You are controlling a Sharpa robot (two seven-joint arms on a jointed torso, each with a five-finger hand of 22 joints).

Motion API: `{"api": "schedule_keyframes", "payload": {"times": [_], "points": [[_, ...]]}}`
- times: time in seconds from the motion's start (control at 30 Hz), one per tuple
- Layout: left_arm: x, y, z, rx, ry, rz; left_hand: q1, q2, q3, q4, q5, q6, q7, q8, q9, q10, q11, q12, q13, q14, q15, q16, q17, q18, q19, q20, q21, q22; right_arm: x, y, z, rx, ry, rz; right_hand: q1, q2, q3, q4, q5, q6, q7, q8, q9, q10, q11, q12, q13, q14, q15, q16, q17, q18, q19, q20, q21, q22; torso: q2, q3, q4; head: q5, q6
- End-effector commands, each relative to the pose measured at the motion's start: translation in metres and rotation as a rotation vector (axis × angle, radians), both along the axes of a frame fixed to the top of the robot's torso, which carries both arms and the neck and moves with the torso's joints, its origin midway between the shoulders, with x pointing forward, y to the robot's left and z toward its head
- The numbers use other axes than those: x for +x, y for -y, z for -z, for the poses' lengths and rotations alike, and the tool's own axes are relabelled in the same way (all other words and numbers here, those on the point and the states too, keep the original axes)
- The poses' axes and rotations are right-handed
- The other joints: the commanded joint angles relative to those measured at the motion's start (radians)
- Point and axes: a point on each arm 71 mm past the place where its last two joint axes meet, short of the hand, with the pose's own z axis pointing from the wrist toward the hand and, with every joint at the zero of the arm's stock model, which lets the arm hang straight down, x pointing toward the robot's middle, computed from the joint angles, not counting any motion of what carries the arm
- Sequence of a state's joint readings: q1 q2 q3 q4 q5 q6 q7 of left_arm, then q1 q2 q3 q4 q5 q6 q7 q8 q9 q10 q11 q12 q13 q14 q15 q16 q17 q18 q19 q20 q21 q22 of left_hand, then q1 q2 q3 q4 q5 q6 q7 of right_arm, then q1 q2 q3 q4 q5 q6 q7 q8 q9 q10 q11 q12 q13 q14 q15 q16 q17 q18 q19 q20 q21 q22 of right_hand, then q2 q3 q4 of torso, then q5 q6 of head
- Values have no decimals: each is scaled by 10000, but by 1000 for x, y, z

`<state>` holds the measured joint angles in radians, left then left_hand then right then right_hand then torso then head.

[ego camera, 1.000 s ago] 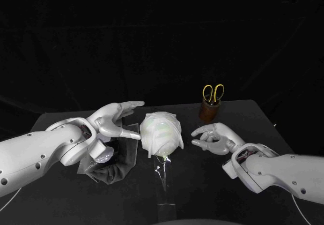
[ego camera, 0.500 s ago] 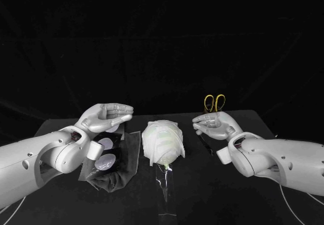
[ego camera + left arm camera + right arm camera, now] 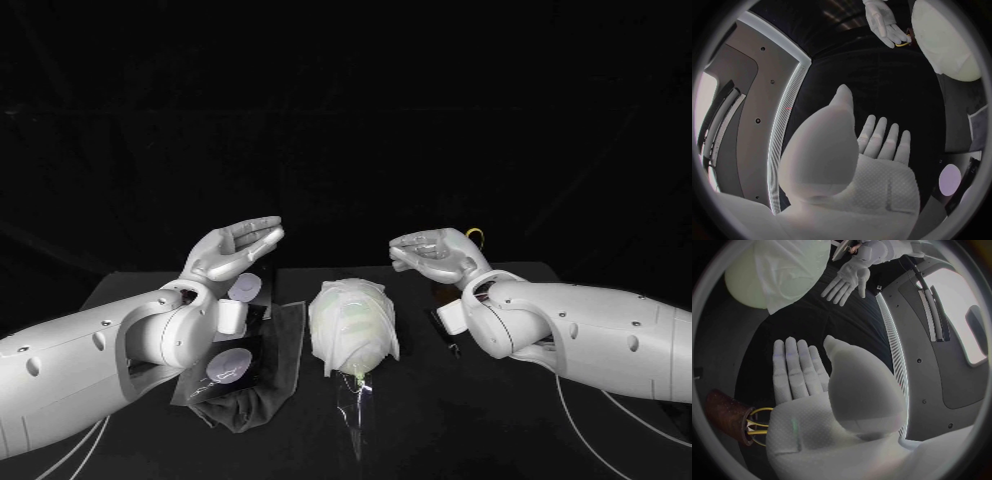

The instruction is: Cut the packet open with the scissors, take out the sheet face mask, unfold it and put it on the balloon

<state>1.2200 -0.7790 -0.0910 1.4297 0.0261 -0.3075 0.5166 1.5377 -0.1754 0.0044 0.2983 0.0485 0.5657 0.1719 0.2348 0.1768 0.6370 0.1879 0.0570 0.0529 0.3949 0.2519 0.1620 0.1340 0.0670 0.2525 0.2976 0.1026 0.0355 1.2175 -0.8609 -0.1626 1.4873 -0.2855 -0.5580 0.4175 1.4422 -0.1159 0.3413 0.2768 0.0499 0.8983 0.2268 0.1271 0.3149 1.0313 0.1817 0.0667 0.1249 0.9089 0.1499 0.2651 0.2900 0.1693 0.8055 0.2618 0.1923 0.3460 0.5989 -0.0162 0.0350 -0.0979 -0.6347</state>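
The pale balloon [image 3: 353, 325] stands at the table's middle on a clear stick, and the white sheet mask [image 3: 335, 318] is draped over it. My left hand [image 3: 238, 248] is raised to the left of and beyond the balloon, palm up, fingers straight, holding nothing. My right hand [image 3: 436, 253] is raised on the other side, also holding nothing. The left wrist view shows the left hand [image 3: 870, 150] flat, with the balloon [image 3: 948, 42] beyond it. In the right wrist view the right hand [image 3: 807, 377] is flat too. The yellow-handled scissors [image 3: 757, 426] stand in a brown holder [image 3: 726, 415].
The opened dark packet [image 3: 238, 390] lies on the table under my left forearm, with pale round film pieces [image 3: 228, 362] on it. A small dark strip [image 3: 449, 335] lies right of the balloon. The scissors' yellow handle [image 3: 475, 236] peeks out behind my right hand.
Both hands have risen away from the balloon. The left hand's fingers closed slightly from a wider open pose, and the right hand opened slightly. The mask stays on the balloon.
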Motion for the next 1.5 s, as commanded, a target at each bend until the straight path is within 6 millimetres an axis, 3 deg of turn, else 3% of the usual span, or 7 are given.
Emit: {"api": "schedule_keyframes", "payload": {"times": [0.03, 0.1, 0.13, 0.43, 0.47, 0.5, 1.5], "points": [[4, -1, -2, -331, 318, -888, -188, -69, -134, -1, 13, -301, 516, -145, -87, -367, 22, -82, -29, -195, 47, -126, -74, -110, -300, 2, -142, -40, 4, -8, 0, 551, -29, -685, -151, 49, -143, -21, 9, -85, 37, -77, -57, -145, 22, -39, -199, -61, 47, -209, -158, 141, 66, 62, -173, -203, -6, 12, 16, 8, 30], [6, 2, -2, -316, 389, -960, -236, 33, -94, -6, 10, -211, 486, -109, -56, -298, -7, -60, -11, -325, 65, -217, -127, -112, -431, 4, -212, -52, 8, -11, 0, 590, -18, -723, -172, 74, -187, -35, 10, -86, 37, -88, -76, -156, 27, -36, -264, -43, 54, -272, -210, 142, 94, 71, -234, -280, 3, 9, 14, 5, 33], [4, 4, 1, -98, 66, -304, -4759, 1754, -44, -2983, -485, -5657, -1719, -2348, -1768, -6370, -1879, -570, -529, -3949, -2519, -1620, -1340, -670, -2525, -2976, -1026, -355, 6, -7, 1, 158, -15, -202, -4384, 1159, -3413, -2768, -499, -8983, -2268, -1271, -3149, -3163, -1817, -667, -1249, -9089, -1499, -2651, -2900, -1693, -8055, -2618, -1923, -3460, -9, 5, 7, 11, 25], [-6, 7, 11, 153, -132, -924, -7833, 1754, -44, -2983, -485, -5657, -1719, -2348, -1768, -6370, -1879, -570, -529, -3949, -2519, -1620, -1340, -670, -2525, -2976, -1026, -355, -3, -23, 7, 1238, -262, 531, -7331, 1159, -3413, -2768, -499, -8983, -2268, -1271, -3149, -10313, -1817, -667, -1249, -9089, -1499, -2651, -2900, -1693, -8055, -2618, -1923, -3460, -282, 84, -174, 501, 188], [-8, 8, 13, 206, -173, -1052, -8127, 1754, -44, -2983, -485, -5657, -1719, -2348, -1768, -6370, -1879, -570, -529, -3949, -2519, -1620, -1340, -670, -2525, -2976, -1026, -355, -5, -26, 9, 1448, -330, 690, -14422, 1159, -3413, -2768, -499, -8983, -2268, -1271, -3149, -10313, -1817, -667, -1249, -9089, -1499, -2651, -2900, -1693, -8055, -2618, -1923, -3460, -332, 99, -207, 591, 218], [-10, 8, 15, 265, -217, -1193, -15377, 1754, -44, -2983, -485, -5657, -1719, -2348, -1768, -6370, -1879, -570, -529, -3949, -2519, -1620, -1340, -670, -2525, -2976, -1026, -355, -8, -29, 10, 1672, -409, 865, -14422, 1159, -3413, -2768, -499, -8983, -2268, -1271, -3149, -10313, -1817, -667, -1249, -9089, -1499, -2651, -2900, -1693, -8055, -2618, -1923, -3460, -377, 112, -237, 673, 245], [-43, 14, 39, 1074, -791, -3049, -15377, 1754, -44, -2983, -485, -5657, -1719, -2348, -1768, -6370, -1879, -570, -529, -3949, -2519, -1620, -1340, -670, -2525, -2976, -1026, -355, -23, -46, 19, 2876, -1008, 1937, -14422, 1159, -3413, -2768, -499, -8983, -2268, -1271, -3149, -10313, -1817, -667, -1249, -9089, -1499, -2651, -2900, -1693, -8055, -2618, -1923, -3460, -547, 162, -350, 979, 347]]}}
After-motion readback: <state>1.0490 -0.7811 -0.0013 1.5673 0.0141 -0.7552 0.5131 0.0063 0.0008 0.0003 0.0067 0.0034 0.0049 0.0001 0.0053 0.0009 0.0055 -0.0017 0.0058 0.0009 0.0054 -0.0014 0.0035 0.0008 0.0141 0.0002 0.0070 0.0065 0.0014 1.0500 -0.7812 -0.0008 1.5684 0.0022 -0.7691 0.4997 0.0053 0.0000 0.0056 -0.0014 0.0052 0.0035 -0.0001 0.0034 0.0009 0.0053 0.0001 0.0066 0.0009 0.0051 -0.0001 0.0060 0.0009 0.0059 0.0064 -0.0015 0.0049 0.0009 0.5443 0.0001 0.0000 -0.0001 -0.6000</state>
